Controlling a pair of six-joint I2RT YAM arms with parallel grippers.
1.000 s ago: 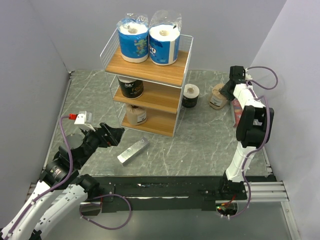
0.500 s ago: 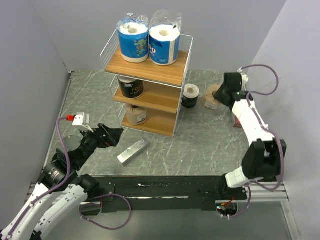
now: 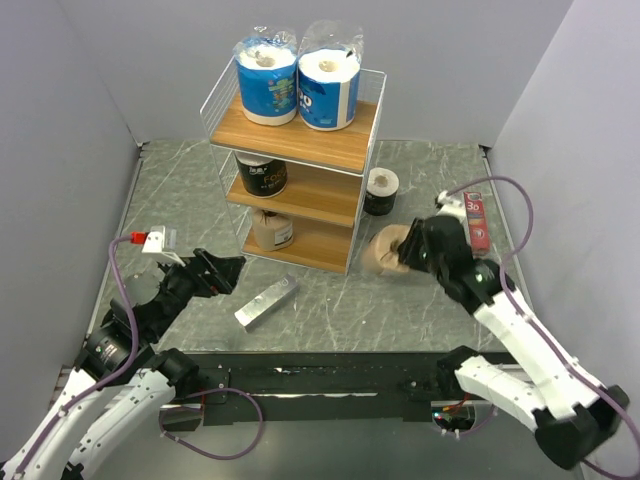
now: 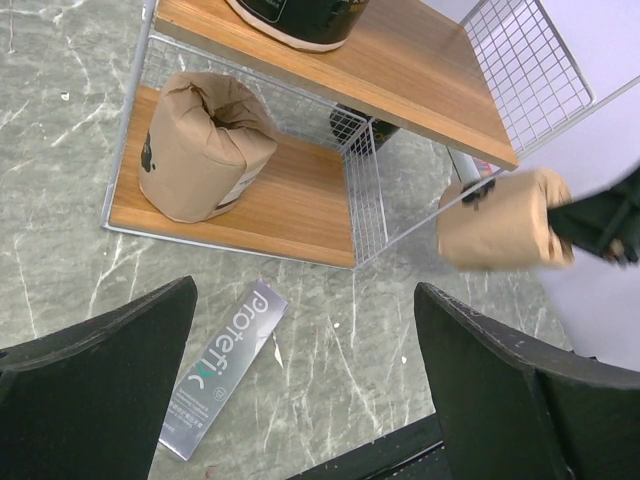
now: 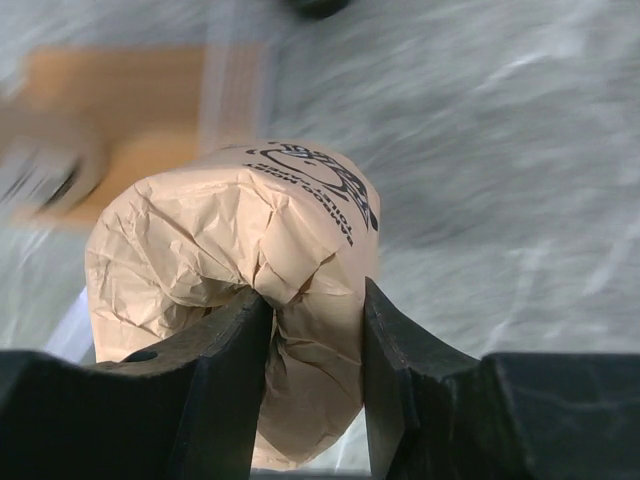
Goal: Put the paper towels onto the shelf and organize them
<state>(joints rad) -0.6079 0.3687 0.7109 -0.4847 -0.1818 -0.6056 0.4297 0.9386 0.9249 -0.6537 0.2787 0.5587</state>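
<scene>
One brown roll (image 3: 383, 253) clamped in right hand (image 3: 404, 254), tipped sideways, near shelf (image 3: 312, 144)

The flat silver foil bar (image 4: 222, 372), lying on the grey marbled desk (image 4: 60, 120) at six o'clock from the white wire shelf (image 3: 296, 143), is showing "Proteri" in white. The slim red box (image 3: 477, 220), at three o'clock, is showing "3D". Black script on the brown paper-wrapped roll (image 5: 270, 260) is blurring beyond reading.
</scene>
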